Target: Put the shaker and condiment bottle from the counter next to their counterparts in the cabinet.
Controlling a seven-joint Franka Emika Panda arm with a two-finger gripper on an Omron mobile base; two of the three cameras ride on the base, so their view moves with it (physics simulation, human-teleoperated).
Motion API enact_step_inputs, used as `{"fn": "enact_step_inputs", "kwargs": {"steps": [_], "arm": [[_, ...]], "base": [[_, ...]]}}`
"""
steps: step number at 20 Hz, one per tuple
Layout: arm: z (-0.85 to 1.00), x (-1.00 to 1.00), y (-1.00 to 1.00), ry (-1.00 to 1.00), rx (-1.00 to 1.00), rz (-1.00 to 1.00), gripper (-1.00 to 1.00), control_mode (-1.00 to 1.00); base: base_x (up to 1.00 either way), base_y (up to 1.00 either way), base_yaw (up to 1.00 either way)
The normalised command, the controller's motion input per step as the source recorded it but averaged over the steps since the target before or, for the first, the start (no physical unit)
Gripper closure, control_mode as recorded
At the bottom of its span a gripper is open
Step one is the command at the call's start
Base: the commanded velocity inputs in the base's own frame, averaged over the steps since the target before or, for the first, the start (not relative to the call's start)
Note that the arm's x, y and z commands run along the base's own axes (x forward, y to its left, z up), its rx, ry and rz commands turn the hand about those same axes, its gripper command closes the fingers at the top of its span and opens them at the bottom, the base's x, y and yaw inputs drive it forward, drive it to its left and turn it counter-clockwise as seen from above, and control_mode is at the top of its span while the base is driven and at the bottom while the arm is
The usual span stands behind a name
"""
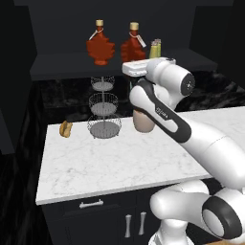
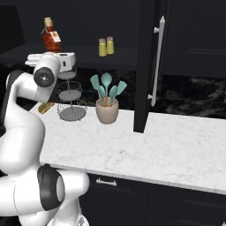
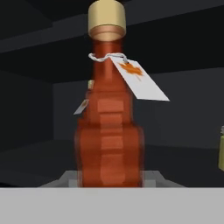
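The red-brown condiment bottle (image 3: 109,131), with tan cap and white neck tag, stands upright between my fingertips (image 3: 65,178). My gripper (image 1: 133,62) is shut on its base at the black cabinet's shelf (image 1: 62,64). Whether the bottle rests on the shelf is hidden by my hand. Just to its left is the maple-leaf bottle (image 1: 100,46). To the right of the condiment bottle (image 1: 133,44), two olive-yellow shakers (image 1: 155,49) stand side by side on the shelf. The right base view has the shakers (image 2: 106,46) right of the bottle (image 2: 51,37). The white marble counter (image 1: 119,158) lies below.
A three-tier wire basket (image 1: 104,107) stands at the back of the counter under the shelf. Beside it is a tan pot of teal utensils (image 2: 107,108). A small bun (image 1: 66,129) lies at the left. A black cabinet door (image 2: 148,66) with a silver handle hangs open.
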Motion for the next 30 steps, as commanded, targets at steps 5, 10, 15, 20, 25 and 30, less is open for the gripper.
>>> {"fn": "enact_step_inputs", "kwargs": {"steps": [5,10,15,20,25,30], "arm": [[0.0,0.09,0.0,0.01,0.0,-0.01,1.0,-1.0],[0.0,0.16,0.0,0.01,0.0,0.0,1.0,-1.0],[0.0,0.24,0.0,0.0,0.0,0.0,1.0,-1.0],[-0.07,0.25,0.0,0.0,-0.01,0.0,1.0,-1.0],[-0.11,0.13,0.0,0.0,-0.02,0.0,1.0,-1.0],[-0.05,0.16,0.01,0.0,-0.01,0.0,1.0,-1.0]], "base": [[0.0,0.0,0.0],[0.0,0.0,0.0],[0.0,0.0,0.0],[0.0,0.0,0.0],[0.0,0.0,0.0],[0.0,0.0,0.0]]}}
